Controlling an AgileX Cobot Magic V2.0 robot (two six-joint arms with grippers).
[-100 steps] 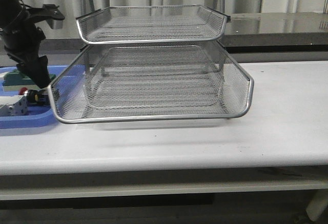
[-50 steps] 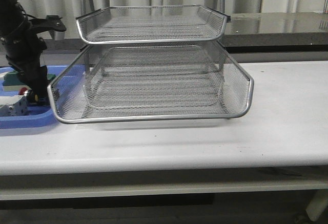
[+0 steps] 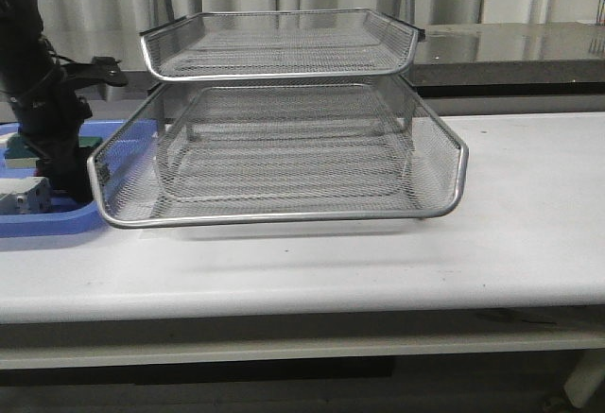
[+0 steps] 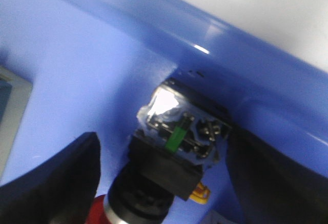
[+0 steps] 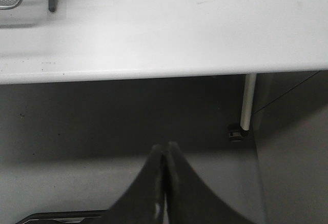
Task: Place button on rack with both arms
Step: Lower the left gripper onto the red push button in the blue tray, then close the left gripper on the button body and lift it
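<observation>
Since a second ago, the left arm (image 3: 43,101) has been lowered further into the blue tray (image 3: 57,219), and the button's red head, seen earlier at the tray's near part, is now hidden behind the arm in the front view. In the left wrist view the button (image 4: 169,170) is seen lying on its side on the tray floor, close to the tray wall (image 4: 215,44); its long axis runs from the red head (image 4: 97,214) to the contact end, which points toward that wall. The left claw (image 4: 169,183) is spread wide, a finger (image 4: 56,178) on each side of the button, and whether they touch it cannot be told. The right claw (image 5: 164,183) is closed on nothing, out past the tabletop (image 5: 164,29) edge. The rack (image 3: 284,148) stands just right of the tray.
</observation>
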